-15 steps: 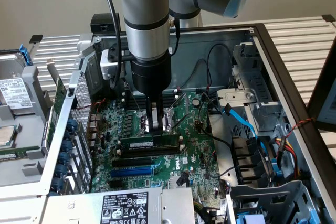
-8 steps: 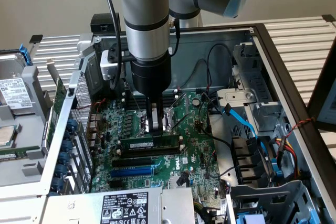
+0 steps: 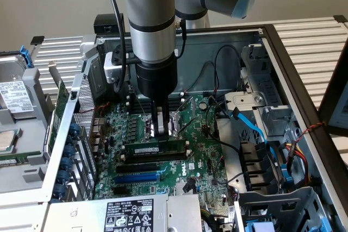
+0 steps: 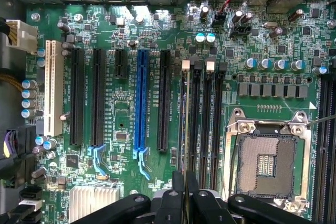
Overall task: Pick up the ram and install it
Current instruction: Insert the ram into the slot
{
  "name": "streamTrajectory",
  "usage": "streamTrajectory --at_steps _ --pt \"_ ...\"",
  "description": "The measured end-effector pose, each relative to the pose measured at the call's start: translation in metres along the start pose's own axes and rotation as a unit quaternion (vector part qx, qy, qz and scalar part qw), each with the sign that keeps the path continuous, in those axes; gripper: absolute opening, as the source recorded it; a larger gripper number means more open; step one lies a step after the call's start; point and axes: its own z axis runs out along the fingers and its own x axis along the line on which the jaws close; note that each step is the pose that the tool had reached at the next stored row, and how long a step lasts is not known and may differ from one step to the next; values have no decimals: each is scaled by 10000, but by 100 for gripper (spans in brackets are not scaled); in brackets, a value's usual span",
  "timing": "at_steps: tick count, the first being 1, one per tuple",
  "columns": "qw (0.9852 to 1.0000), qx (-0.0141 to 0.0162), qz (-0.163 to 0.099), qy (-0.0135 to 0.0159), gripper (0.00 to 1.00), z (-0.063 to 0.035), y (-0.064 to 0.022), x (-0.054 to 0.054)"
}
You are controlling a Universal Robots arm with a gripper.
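Observation:
The ram (image 3: 157,148), a thin green stick with a white label, stands upright on its long edge along one of the motherboard's black memory slots (image 3: 155,157). My gripper (image 3: 161,133) comes straight down on its top edge, fingers shut on it near the middle. In the wrist view the ram (image 4: 185,129) shows edge-on as a thin line running along the memory slot nearest the expansion slots, and the gripper (image 4: 185,195) pinches it. Three other memory slots (image 4: 207,124) beside it hold nothing. Whether the ram is pushed fully into the slot I cannot tell.
An open CPU socket (image 4: 265,163) lies just beyond the memory slots. On the other side are a blue expansion slot (image 4: 140,98), black slots and a white one (image 4: 52,87). Blue cables (image 3: 250,123) and drive bays crowd the exterior view's right. A labelled power supply (image 3: 128,215) sits in front.

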Motion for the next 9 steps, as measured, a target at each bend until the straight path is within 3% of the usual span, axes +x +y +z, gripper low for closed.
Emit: streamTrajectory --at_steps 9 --pt "10000 0 0 1 13 2 0 22"
